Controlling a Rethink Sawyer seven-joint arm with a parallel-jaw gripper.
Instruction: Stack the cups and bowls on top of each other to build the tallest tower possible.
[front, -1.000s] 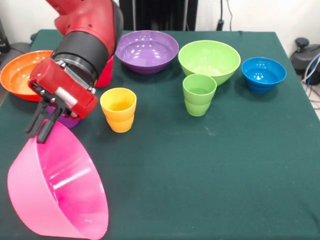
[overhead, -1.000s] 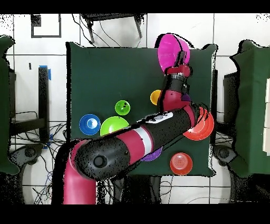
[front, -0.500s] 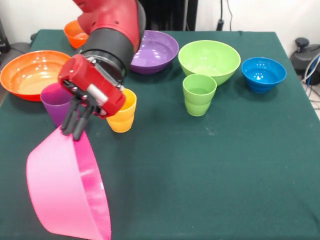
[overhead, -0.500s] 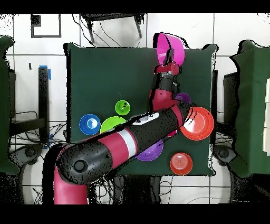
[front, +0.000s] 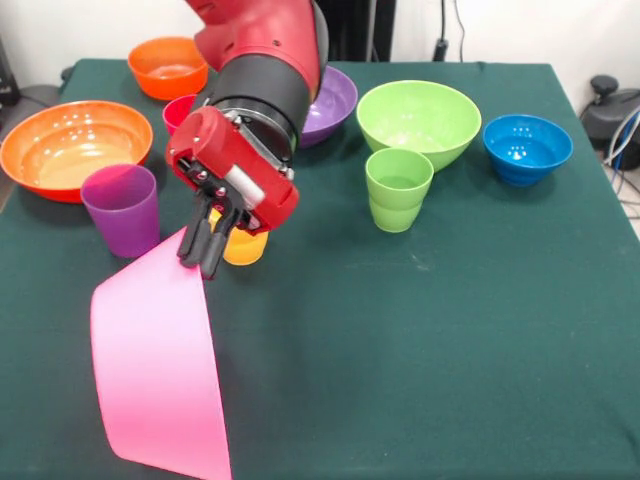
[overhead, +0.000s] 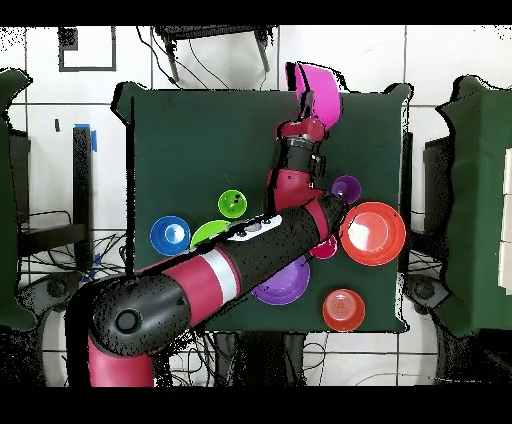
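Observation:
My gripper (front: 200, 255) is shut on the rim of the large pink bowl (front: 155, 370), which hangs tipped on its side over the table's near left, its outer wall facing the front camera. From overhead the gripper (overhead: 305, 118) and pink bowl (overhead: 318, 92) sit near the far table edge. The yellow cup (front: 245, 247) stands half hidden behind the fingers. The purple cup (front: 122, 208) stands upright to the left, and the red cup (front: 180, 110) peeks out beside the arm. The green cup (front: 398, 188) stands in front of the green bowl (front: 418, 120).
The large orange bowl (front: 60, 145) and the small orange bowl (front: 168, 66) sit at the left. The arm partly covers the purple bowl (front: 338, 98). At the right stands the blue bowl (front: 527, 148). All of these stand mouth up on the green cloth.
In the front view the arm has swung rightward with the pink bowl, which has turned further onto its side. The small orange bowl has come into sight.

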